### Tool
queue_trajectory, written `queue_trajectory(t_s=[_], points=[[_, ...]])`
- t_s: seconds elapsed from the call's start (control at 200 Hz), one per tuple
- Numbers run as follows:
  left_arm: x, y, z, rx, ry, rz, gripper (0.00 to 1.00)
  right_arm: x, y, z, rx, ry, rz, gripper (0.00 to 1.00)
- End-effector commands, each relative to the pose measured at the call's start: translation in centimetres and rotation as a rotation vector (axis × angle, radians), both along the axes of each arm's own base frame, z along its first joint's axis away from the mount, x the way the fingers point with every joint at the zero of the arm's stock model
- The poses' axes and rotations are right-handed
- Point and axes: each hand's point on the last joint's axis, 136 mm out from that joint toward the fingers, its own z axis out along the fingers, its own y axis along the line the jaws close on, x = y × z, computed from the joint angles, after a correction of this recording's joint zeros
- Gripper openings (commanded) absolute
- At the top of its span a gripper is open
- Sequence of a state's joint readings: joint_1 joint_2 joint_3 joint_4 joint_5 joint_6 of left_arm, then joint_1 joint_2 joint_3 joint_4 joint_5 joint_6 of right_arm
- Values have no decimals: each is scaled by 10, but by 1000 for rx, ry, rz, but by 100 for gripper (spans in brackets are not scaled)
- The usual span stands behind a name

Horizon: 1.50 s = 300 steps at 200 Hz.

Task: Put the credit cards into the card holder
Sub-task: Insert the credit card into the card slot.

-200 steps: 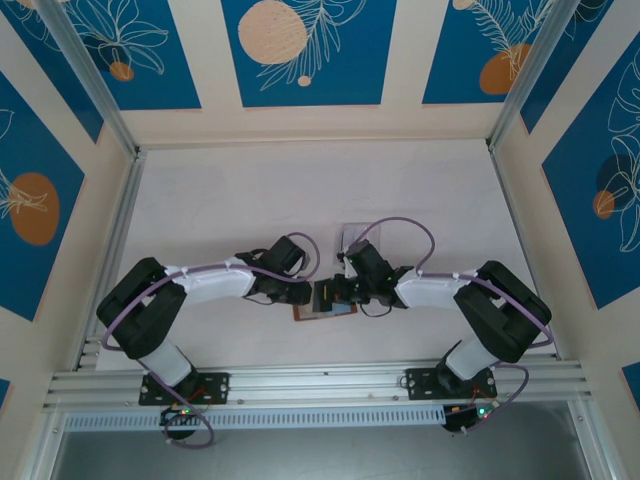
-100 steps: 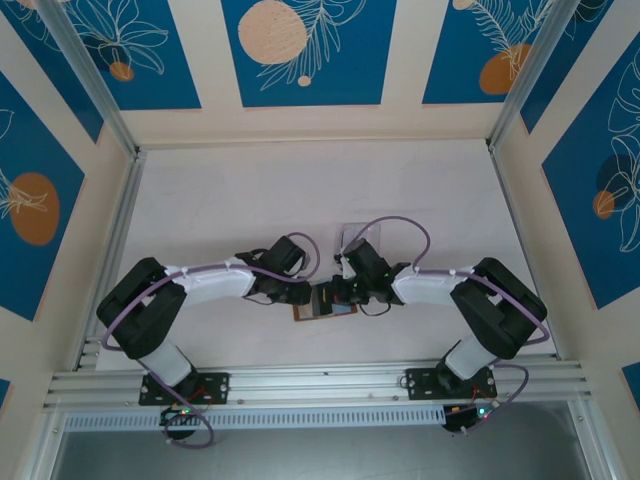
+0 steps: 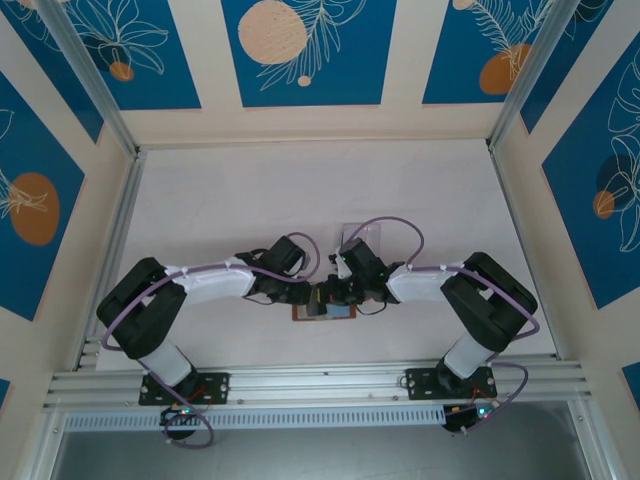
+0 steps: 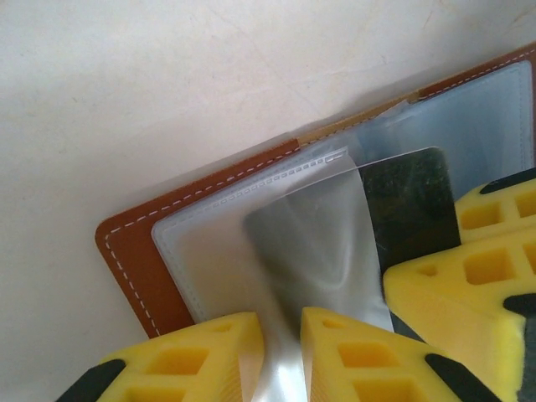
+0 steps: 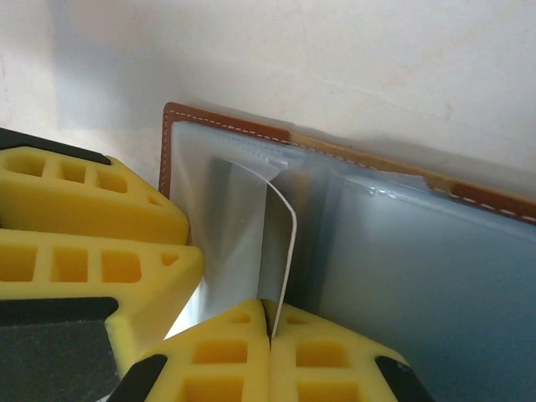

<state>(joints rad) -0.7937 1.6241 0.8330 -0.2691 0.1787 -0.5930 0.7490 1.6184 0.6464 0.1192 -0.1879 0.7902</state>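
The pale table point(image 3: 250, 200) carries an open brown leather card holder point(image 3: 340, 314) at the lower centre of the top view, with a clear plastic tray point(image 3: 362, 232) near it, farther up the frame.

Left fingers point(image 4: 197, 356) and right fingers point(image 5: 335, 356) meet at centre, facing, left part open, right pinched shut.

White matte table top point(image 3: 250, 200). Aluminium rails point(image 3: 320, 382) along near edge. Enclosure walls: blue panels point(image 3: 340, 75), orange discs, white leaf outlines. Clear tray point(image 3: 362, 231), mid-table, partly hidden.
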Motion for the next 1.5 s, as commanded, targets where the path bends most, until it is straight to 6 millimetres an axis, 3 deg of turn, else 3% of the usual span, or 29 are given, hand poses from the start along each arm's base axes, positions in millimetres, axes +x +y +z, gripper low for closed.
queue_trajectory(t_s=[0.0, 0.24, 0.345, 0.59, 0.665, 0.76, 0.835, 0.945, 1.18, 1.496], points=[[-28, 27, -35, 138, 102, -6, 23, -37, -19, -39, -121, 128, 23, 6], [-28, 31, -34, 145, 94, 8, 24, -38, -31, -18, -128, 108, 48, 28], [-28, 32, -32, 143, 93, 9, 24, -40, -39, -7, -143, 108, 61, 33], [-27, 7, 1, -12, 76, -56, 26, -31, -44, 27, -116, 44, 74, 38], [-25, 2, 15, -70, 65, -53, 27, -24, -45, 30, -129, 27, 63, 34], [-22, 5, 28, -115, 48, -31, 28, -17, -46, 27, -168, 21, 49, 19], [-20, 16, 29, -103, 43, -7, 26, -12, -48, 24, -199, 15, 41, 8], [-20, 32, 22, -60, 38, 18, 19, -6, -46, 22, -232, 10, 37, 2], [-16, 31, 4, -22, 57, 0, 8, -2, -36, 13, -304, 6, 56, 0], [-17, 35, -22, 28, 86, -2, 6, -2, -28, -2, -341, 24, 68, 0]])
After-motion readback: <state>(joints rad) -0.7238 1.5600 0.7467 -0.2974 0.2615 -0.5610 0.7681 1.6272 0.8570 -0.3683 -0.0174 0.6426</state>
